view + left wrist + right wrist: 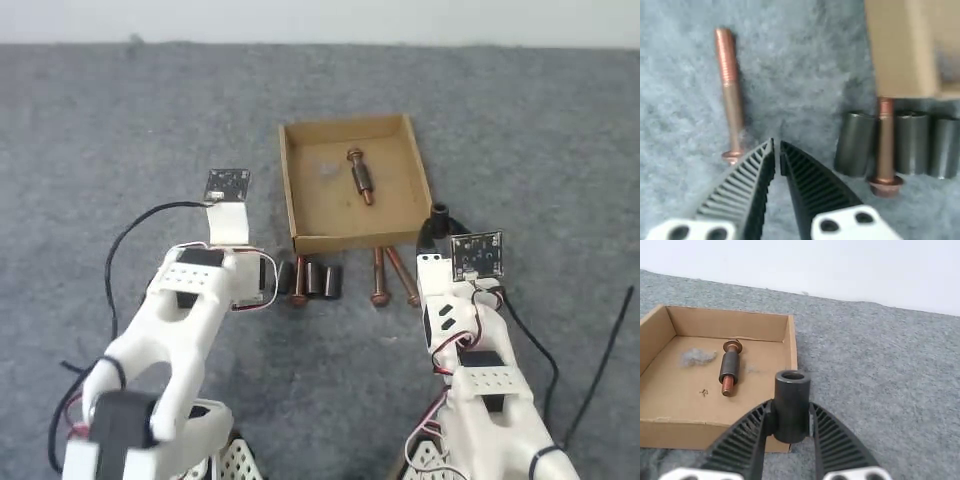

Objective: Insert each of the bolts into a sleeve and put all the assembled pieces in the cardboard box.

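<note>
While the right claw (790, 414) grips a sleeve (792, 390) upright at the cardboard box's (355, 241) 4 o'clock, the closed, empty left claw (777, 146) should take the nearby bolt (730, 92) mid-shank, keeping it coaxial

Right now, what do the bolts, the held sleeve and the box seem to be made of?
Bolts: probably copper-plated metal; reddish sheen, cut threads.
Sleeve in the right end effector: likely steel, dark grey and dull; smooth tube wall.
Cardboard box: plain brown cardboard, matte, thin folded walls.
</note>
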You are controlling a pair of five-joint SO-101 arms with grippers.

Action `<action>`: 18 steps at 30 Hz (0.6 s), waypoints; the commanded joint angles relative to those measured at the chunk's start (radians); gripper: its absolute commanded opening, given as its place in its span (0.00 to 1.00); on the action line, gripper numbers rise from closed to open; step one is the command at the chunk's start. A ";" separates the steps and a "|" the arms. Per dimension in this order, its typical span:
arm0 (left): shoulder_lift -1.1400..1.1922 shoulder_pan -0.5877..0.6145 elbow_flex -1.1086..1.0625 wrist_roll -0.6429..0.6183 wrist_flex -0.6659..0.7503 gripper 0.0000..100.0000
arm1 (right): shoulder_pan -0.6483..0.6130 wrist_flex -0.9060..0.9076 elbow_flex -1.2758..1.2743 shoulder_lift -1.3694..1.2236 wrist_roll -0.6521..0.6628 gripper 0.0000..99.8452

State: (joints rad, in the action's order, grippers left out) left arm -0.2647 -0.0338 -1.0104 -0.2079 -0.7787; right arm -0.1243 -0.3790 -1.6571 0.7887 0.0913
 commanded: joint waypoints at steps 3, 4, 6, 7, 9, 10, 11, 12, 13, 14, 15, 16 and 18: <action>0.106 0.035 0.131 -0.002 -0.074 0.01 | 0.007 0.002 -0.011 0.039 -0.012 0.01; 0.123 0.035 0.142 -0.002 -0.084 0.01 | 0.007 0.002 -0.011 0.039 -0.012 0.01; 0.150 0.052 0.159 -0.002 -0.086 0.01 | 0.007 0.002 -0.011 0.039 -0.012 0.01; 0.166 0.066 0.171 -0.005 -0.086 0.01 | 0.007 0.002 -0.011 0.039 -0.012 0.01; 0.193 0.109 0.202 -0.040 -0.086 0.01 | 0.007 0.002 -0.011 0.039 -0.012 0.01; 0.210 0.133 0.219 -0.057 -0.086 0.01 | 0.007 0.002 -0.011 0.039 -0.012 0.01; 0.226 0.158 0.237 -0.064 -0.087 0.01 | 0.007 0.002 -0.011 0.039 -0.012 0.01; 0.242 0.181 0.257 -0.068 -0.087 0.01 | 0.007 0.002 -0.011 0.039 -0.012 0.01; 0.259 0.201 0.275 -0.069 -0.087 0.01 | 0.007 0.002 -0.011 0.039 -0.012 0.01; 0.276 0.216 0.295 -0.069 -0.091 0.01 | 0.007 0.002 -0.011 0.039 -0.012 0.01; 0.293 0.229 0.315 -0.071 -0.103 0.01 | 0.007 0.002 -0.011 0.039 -0.012 0.01; 0.310 0.238 0.340 -0.071 -0.118 0.01 | 0.007 0.002 -0.011 0.039 -0.012 0.01; 0.345 0.255 0.392 -0.072 -0.146 0.01 | 0.007 0.002 -0.011 0.039 -0.012 0.01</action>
State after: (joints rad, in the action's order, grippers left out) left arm 0.0391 0.1734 -0.7357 -0.2677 -0.8800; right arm -0.1243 -0.3790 -1.6571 0.7887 0.0913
